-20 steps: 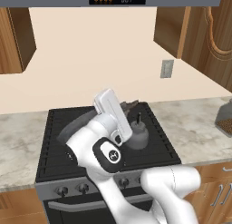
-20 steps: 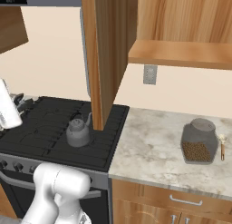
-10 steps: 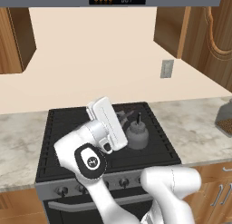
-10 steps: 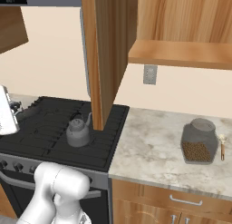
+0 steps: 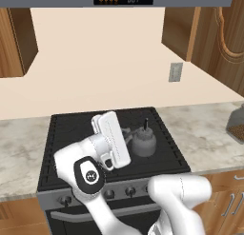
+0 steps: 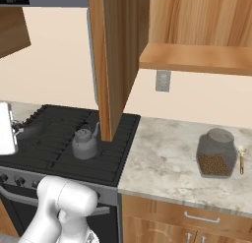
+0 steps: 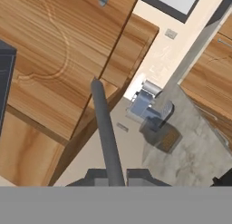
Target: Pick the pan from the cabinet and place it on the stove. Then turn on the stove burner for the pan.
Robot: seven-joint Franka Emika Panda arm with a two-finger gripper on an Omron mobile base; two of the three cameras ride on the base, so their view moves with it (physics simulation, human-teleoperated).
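Now, in the middle of the left base view, the stove (image 5: 71, 124) is seen with its front left grates bare. Over its middle the white hand is held lower than a second ago: it has been brought down toward the grates while the elbow has dropped in front of it. In the hand view the gripper (image 7: 117, 177) is clamped on the thin dark handle of the pan (image 7: 106, 132), which is carried just above the cooktop. The pan's round body is hidden behind the hand and cannot be made out.

Just right of the hand, a kettle (image 5: 143, 143) is set on the right-hand grates, so little room is left on that side. Farther right, the cabinet (image 6: 115, 55) is left with a door open over the stove's right edge, and a jar (image 6: 215, 156) is seen on the counter.

From this, the carry is judged almost done. The pan is not yet set down or released, and the knobs (image 5: 128, 191) are not yet touched.
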